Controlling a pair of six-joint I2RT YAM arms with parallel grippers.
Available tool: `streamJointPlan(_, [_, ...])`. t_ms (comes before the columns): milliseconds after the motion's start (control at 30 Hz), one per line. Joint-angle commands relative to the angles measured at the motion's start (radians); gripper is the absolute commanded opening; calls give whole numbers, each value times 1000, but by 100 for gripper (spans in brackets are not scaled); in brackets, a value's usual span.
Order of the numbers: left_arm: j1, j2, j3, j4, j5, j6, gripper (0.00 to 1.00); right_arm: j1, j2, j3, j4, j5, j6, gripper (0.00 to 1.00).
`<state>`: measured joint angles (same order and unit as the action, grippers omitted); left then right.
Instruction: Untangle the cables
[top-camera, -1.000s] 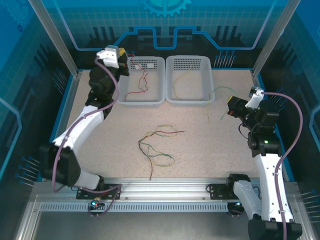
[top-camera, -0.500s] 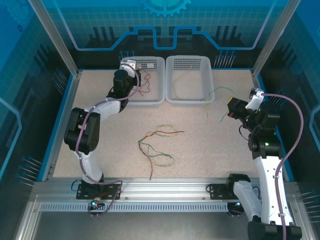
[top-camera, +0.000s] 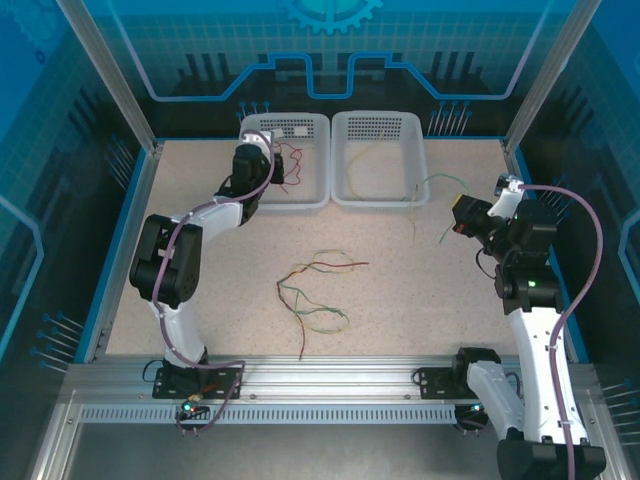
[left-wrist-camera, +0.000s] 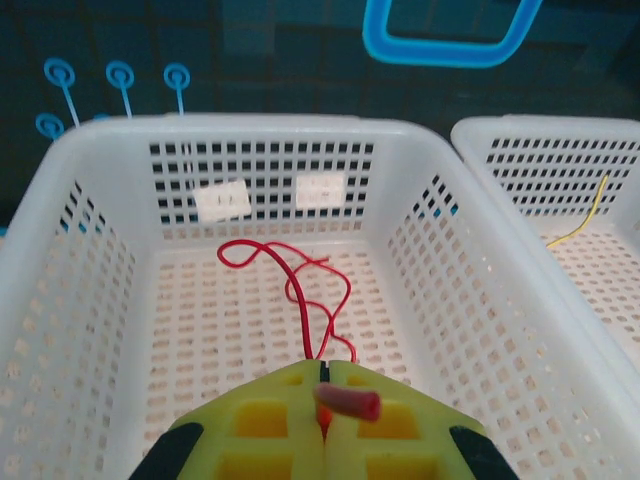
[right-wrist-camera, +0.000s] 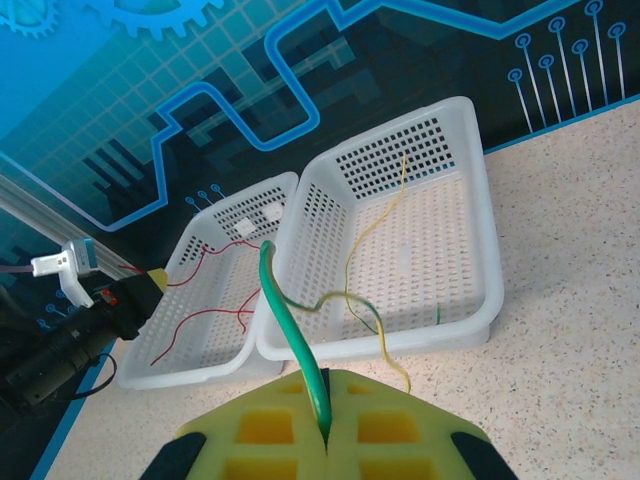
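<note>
Operator: How far along am I getting?

Spotter: You are sitting somewhere past the middle, I judge. A red cable (left-wrist-camera: 300, 290) is lying in the left basket (left-wrist-camera: 230, 128) and a yellow cable (right-wrist-camera: 375, 225) in the right basket (right-wrist-camera: 478, 180). A tangle (top-camera: 312, 290) of red, green and tan strands is waiting on the tabletop (top-camera: 430, 290), well apart from both arms.

Operator: And what am I holding?

Spotter: Your left end effector (left-wrist-camera: 322, 385) is clenching the red cable's end over the left basket's near side. Your right end effector (right-wrist-camera: 328, 405) is pinching a green cable (right-wrist-camera: 285, 320), which is trailing from the jaws toward the right basket.
</note>
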<state>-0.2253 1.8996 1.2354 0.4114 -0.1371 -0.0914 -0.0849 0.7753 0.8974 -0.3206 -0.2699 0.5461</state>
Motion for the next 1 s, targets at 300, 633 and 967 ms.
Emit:
streamJointPlan(300, [-7, 72, 57, -213, 29, -121, 0, 33, -13, 6, 23, 9, -28, 0])
streamJointPlan(633, [-13, 6, 66, -223, 4, -90, 46, 56, 7, 15, 35, 15, -28, 0])
streamJointPlan(967, [-27, -187, 70, -299, 6, -84, 81, 127, 32, 65, 25, 54, -55, 0])
